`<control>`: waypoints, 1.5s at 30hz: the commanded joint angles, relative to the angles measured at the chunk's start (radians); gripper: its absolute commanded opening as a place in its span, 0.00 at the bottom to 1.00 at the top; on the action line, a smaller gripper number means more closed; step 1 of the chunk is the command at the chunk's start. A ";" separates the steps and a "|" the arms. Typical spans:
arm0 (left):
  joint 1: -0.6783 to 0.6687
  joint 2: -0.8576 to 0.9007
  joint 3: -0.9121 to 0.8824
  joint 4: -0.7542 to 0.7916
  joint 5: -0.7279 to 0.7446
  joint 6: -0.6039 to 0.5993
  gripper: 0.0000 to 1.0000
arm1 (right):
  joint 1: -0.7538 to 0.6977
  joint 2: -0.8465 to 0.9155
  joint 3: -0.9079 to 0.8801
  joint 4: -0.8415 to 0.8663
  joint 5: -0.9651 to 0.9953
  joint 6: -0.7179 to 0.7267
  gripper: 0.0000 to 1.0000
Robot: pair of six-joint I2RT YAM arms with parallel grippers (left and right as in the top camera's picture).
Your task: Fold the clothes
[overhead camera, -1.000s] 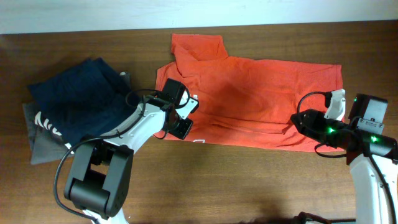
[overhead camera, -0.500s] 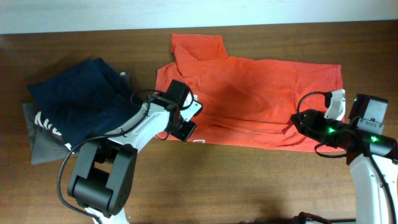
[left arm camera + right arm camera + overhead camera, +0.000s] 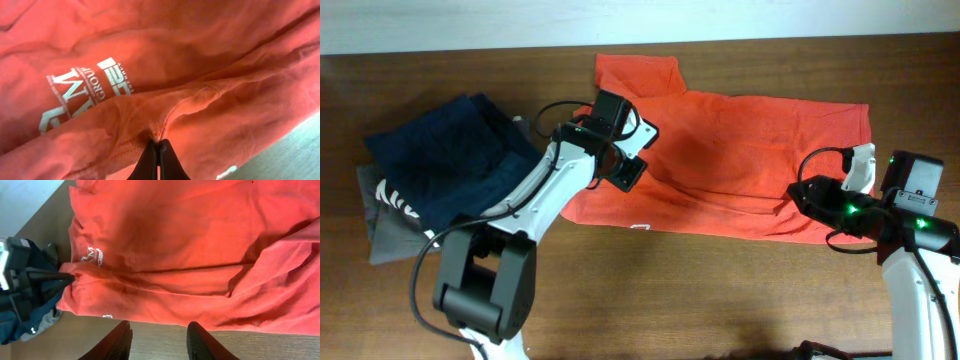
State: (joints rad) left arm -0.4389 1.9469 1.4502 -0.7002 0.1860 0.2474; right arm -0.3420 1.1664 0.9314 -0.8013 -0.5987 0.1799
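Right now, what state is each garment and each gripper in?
T-shirt, spread out, creased, not yet folded up.
left gripper, jaws shut on a pinch of the T-shirt beside its white logo.
right gripper, jaws open, holding nothing.
navy garment, loosely folded, lying on the grey garment.
grey garment, lying flat, mostly covered.
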 commanded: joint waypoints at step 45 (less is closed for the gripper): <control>0.104 0.037 -0.014 -0.118 -0.180 -0.116 0.58 | 0.009 0.002 0.013 -0.011 0.009 -0.008 0.41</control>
State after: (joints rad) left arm -0.3332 2.0064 1.4693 -0.8417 0.0101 0.1299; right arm -0.3420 1.1664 0.9314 -0.8150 -0.5987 0.1802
